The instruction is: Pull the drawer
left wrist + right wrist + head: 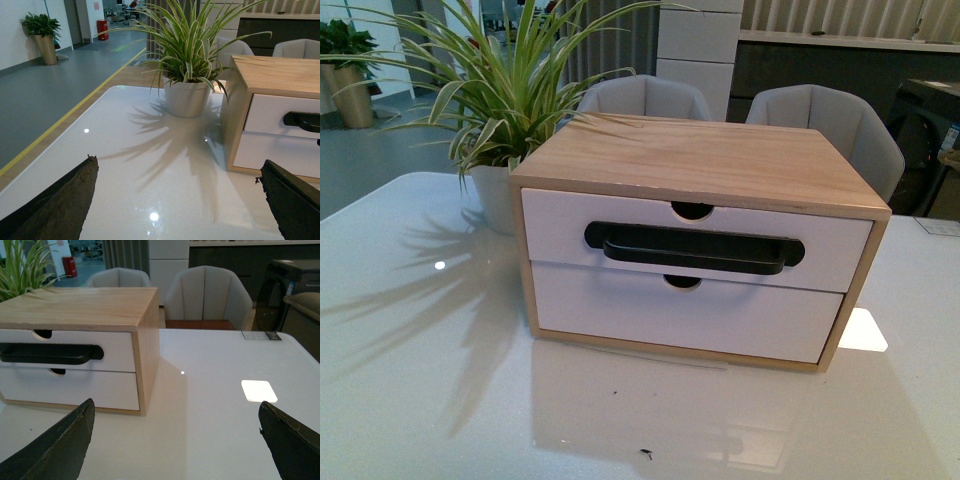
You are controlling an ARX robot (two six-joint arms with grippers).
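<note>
Left wrist view shows me the left gripper spread wide and empty over the white table; the right gripper gapes just as wide, holding nothing. Beyond both I see the drawer, the upper one, closed in its wooden cabinet, black handle untouched, beside a potted plant.

The drawer has a smooth white front and a matt black handle; the cabinet is pale wood, the table glossy.

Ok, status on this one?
Left gripper and right gripper open, short of the drawer. Drawer shut, handle untouched. Plant beside the cabinet, not blocking.
</note>
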